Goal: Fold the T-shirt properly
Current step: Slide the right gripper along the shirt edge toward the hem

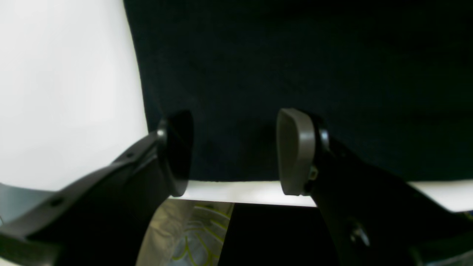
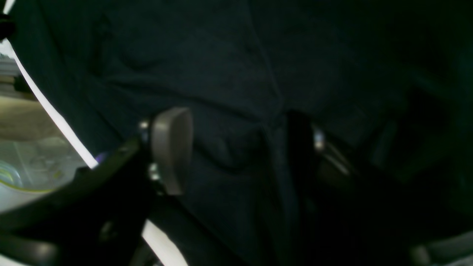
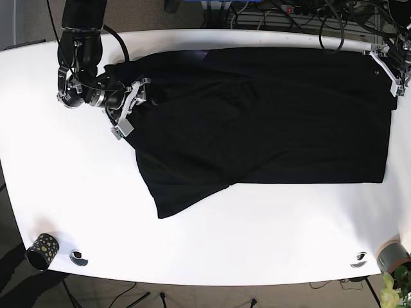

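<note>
Flat across the far half of the white table [image 3: 77, 192] lies the black T-shirt [image 3: 257, 122], one flap trailing toward the near edge. Both pincers are spread: the right pincer [image 3: 131, 106] at the shirt's wrinkled end, the left pincer [image 3: 392, 67] over the opposite corner. A small dark speckled cup [image 3: 42, 250] stands on the table's corner.

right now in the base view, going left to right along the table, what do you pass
black spotted cup → right gripper → black T-shirt → left gripper
</note>
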Available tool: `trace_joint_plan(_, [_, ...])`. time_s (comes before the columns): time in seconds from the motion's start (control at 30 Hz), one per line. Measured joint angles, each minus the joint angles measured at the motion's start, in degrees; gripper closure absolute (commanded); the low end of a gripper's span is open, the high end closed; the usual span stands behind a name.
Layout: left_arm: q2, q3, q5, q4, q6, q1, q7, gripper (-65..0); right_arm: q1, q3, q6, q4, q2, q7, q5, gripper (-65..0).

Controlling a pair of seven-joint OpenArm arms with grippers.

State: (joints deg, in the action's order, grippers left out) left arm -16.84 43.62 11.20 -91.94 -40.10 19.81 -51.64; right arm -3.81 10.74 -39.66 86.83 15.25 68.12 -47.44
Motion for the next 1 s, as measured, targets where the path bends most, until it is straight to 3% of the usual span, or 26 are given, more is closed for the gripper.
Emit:
trace_joint_plan(0.17, [-0.1,-0.1,0.0,0.7,0.0,-0.6,0.2,-33.2,0.0,-0.3,0.00,0.0,-0.6,0.0,-0.4,-3.2])
trace_joint_plan(0.23, [-0.2,-0.1,0.0,1.6,0.0,-0.6,0.2,-33.2,0.0,-0.3,0.00,-0.2,-0.6,0.0,-0.4,-0.8])
trace_joint_plan(0.43, [-0.4,-0.2,0.3,4.5,0.1,-2.3,0.3,-33.2,0.0,0.4,0.00,-2.1,-0.5,-0.4,-0.4,0.0])
trace_joint_plan(0.73, [-1.5,-0.2,1.7,7.1,0.1,-2.5,2.3,-33.2,0.1,8.9,-0.02,-2.1,-0.5,-3.8,-0.8,0.0])
trace_joint_plan(1.0, [-1.9,-2.1,-1.1,7.6,0.0,-1.6,5.7,-33.2,0.5,13.8,0.00,-2.2,-0.8,-3.4,-0.8,0.0])
